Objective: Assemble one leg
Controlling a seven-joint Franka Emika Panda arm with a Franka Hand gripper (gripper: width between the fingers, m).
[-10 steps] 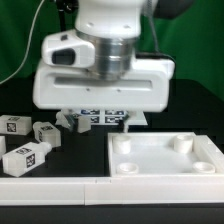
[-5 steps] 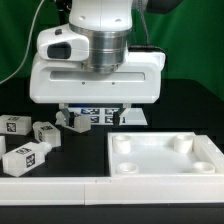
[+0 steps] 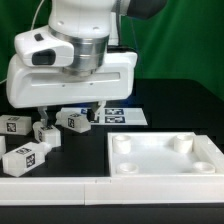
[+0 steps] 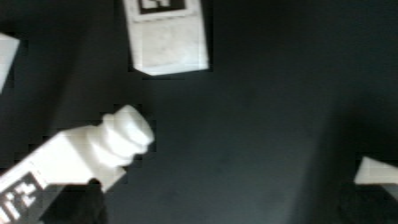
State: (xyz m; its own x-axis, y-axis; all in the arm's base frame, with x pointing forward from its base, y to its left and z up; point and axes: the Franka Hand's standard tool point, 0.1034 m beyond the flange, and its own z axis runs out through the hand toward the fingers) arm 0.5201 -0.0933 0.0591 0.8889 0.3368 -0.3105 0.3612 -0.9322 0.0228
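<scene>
Open claw (image 3: pixel 70 113) at middle left of the exterior view, fingers wide apart on either side of a white tagged leg (image 3: pixel 73 121) lying on the black table (image 3: pixel 190 115). Other legs (image 3: pixel 27 156) at lower left, white tray (image 3: pixel 165 172) at lower right, well apart.

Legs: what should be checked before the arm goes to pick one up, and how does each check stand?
1. pincer open: ok.
2. pincer empty: ok.
3. pegged leg centred in the wrist view: not ok, it lies off-centre.
4. pegged leg apart from second leg: ok.
5. tray sockets empty: ok.
6. pincer height over table: ok, clear of it.
</scene>
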